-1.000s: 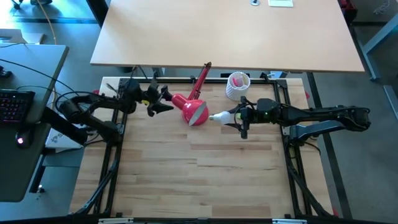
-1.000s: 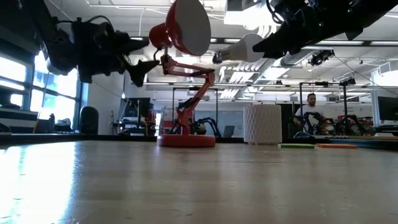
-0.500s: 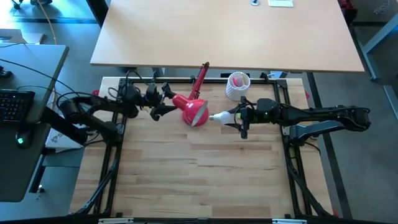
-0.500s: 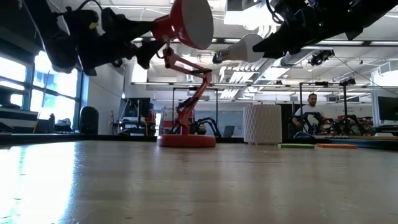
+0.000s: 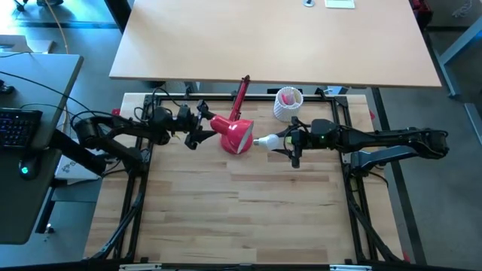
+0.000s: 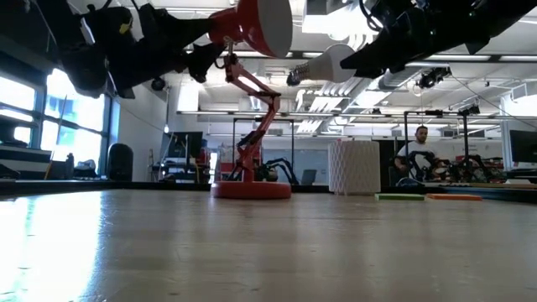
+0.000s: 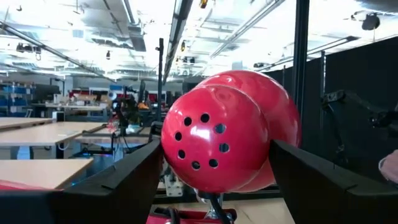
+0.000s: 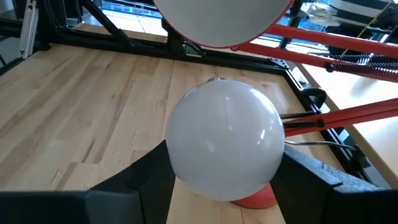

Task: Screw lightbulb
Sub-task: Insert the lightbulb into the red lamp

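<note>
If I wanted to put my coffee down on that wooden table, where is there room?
The whole near half of the wooden table lies bare, in front of both arms. The far strip is crowded: the red lamp, the white pen cup, the left gripper at the lamp's shade, and the right gripper holding the lightbulb up to it.

bright open workshop beyond the table: window (image 6: 17, 109) at one side, ceiling strip lights (image 6: 331, 105), seated person (image 6: 417, 155)
</note>
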Controlling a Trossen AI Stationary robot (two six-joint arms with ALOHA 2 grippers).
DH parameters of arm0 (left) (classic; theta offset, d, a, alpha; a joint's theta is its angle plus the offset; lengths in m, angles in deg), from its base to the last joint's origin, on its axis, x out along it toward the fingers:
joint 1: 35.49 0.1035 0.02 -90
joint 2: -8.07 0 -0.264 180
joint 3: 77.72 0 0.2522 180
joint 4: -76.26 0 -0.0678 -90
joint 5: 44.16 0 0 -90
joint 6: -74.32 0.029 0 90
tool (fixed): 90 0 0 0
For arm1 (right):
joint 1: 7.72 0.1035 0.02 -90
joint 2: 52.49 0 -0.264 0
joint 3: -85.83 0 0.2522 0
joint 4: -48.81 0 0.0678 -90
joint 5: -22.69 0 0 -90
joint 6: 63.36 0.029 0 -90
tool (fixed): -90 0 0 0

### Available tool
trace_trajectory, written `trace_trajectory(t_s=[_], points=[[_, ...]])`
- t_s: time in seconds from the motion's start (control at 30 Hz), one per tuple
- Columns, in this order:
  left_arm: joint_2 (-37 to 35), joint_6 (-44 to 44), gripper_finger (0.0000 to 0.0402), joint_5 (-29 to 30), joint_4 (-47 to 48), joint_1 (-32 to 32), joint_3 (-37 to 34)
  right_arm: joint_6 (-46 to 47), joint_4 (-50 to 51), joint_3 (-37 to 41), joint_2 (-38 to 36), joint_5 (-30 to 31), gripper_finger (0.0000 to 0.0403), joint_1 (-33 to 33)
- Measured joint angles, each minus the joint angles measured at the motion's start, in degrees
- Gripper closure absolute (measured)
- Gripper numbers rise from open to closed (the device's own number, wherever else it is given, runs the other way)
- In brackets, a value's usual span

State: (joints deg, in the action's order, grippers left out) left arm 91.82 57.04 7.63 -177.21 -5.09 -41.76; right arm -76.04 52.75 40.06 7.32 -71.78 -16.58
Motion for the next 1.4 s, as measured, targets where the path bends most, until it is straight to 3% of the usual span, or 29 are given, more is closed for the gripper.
trace_trajectory(t_s=[0.43,0.7,0.9,1.1,1.4], points=[[1.47,-1.85,0.0114,-0.23,-2.66,-0.06,0.05,-2.71,4.5,-0.01,-7.5,8.97,0.0178,7.31],[1.44,-6.98,0.0114,0.28,-2.62,-0.01,0.53,-4.1,6.16,-0.02,-7.72,9.22,0.0178,8.92],[1.44,-7.7,0.0085,-0.37,-2.66,0.0,2.21,-3.82,5.22,-0.02,-7.72,9.35,0.0178,8.9],[1.42,-8.16,0.0061,-7.69,-2.62,2.25,3.37,-2.13,4.81,-0.01,-7.69,10.1,0.0178,8.87],[1.42,-8.17,0.006,-8.25,-0.09,2.84,5.41,-1.09,4.6,-0.02,-7.69,10.34,0.0178,8.87]])
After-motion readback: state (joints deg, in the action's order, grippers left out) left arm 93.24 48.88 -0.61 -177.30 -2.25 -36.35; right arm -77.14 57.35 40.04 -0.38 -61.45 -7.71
